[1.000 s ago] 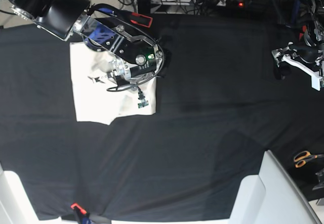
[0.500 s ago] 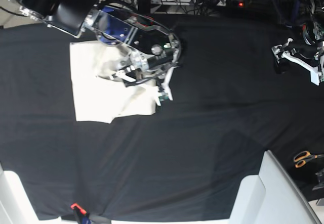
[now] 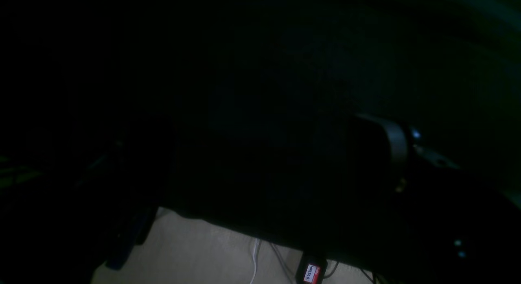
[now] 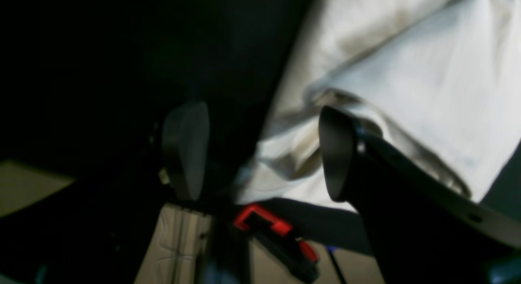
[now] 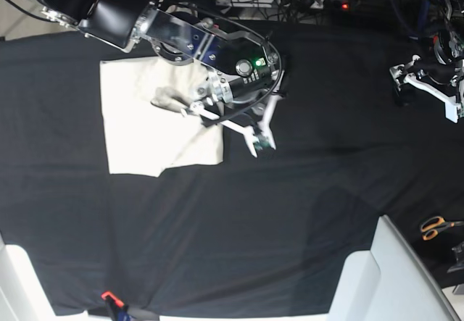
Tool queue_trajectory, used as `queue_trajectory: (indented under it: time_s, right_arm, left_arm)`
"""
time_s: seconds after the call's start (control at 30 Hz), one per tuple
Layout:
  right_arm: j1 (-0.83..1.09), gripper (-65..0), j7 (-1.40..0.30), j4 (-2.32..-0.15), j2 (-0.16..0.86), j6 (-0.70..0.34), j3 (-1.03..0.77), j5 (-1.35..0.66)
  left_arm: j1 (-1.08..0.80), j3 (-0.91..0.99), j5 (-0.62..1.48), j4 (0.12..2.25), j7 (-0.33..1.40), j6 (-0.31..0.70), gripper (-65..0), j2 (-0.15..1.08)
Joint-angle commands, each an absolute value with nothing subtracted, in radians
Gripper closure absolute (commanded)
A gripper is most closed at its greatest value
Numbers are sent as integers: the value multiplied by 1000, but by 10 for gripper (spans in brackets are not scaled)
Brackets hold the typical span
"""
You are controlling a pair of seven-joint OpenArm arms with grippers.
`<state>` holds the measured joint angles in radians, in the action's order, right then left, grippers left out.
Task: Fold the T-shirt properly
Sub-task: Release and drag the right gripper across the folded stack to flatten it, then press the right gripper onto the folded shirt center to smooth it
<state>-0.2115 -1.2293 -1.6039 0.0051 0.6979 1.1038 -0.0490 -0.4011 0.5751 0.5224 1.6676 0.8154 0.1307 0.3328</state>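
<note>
Plain cream short-sleeved cotton T-shirt (image 5: 156,122) lies folded into a rough rectangle on the black table cloth (image 5: 290,190), toward the far left side in the base view; wrinkled ridge near its right edge. Right gripper (image 4: 260,154) hangs at that right edge, jaws spread apart, nothing between them, dark pad (image 4: 185,147) over the cloth, other over the fabric. Left gripper (image 5: 428,85) sits well apart at the far right edge of the table, jaws wide, empty. Orange-handled scissors (image 5: 437,227) lie near the right edge
</note>
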Motion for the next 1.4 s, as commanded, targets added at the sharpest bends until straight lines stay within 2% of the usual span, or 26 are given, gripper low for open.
queue_trajectory:
  time_s: [0.0,0.1,0.17,0.2,0.3,0.33,0.37,0.4,0.5,0.67,0.87,1.23,1.37]
  right_arm:
    - [-248,-404,-1245,-1661,4,698,1096,-36]
    - [-288,-402,-1340,-1768,58,698,1092,-36]
    - [-288,-362,-1356,-1817,107,698,1035,-36]
    - [-271,-306,-1356,-1839,131,698,980,-39]
    - [-180,-56,-1340,-1882,171,698,777,-41]
    - [-150,0,-1325,-1891,171,698,720,-41]
    - [-113,0,-1303,-1894,177,698,664,-41]
    - [-79,-30,-1279,-1894,183,698,624,-41]
    - [5,-3,-1193,-1886,188,698,556,-41]
    - [90,-2,-1055,-1790,200,698,443,-39]
    - [99,-2,-989,-1692,185,698,438,-41]
    - [41,-2,-969,-1573,58,622,443,-41]
    - [-10,-2,-951,-1537,53,622,515,-41]
  left_arm:
    - [-387,585,524,1684,794,131,-650,352]
    - [-381,587,524,1682,794,131,-650,352]
    - [-381,587,524,1682,794,131,-650,354]
    - [-381,588,524,1682,794,131,-650,354]
    - [-381,588,524,1682,794,131,-650,355]
    - [-381,588,524,1682,794,131,-650,355]
    - [-381,588,524,1682,794,131,-650,355]
    - [-380,588,524,1682,794,131,-650,355]
    - [-378,588,524,1682,794,131,-650,355]
    - [-380,590,524,1684,794,131,-650,371]
    - [-381,590,524,1684,794,131,-650,372]
    - [-386,590,524,1684,794,131,-650,372]
    - [-387,590,524,1684,794,131,-650,372]
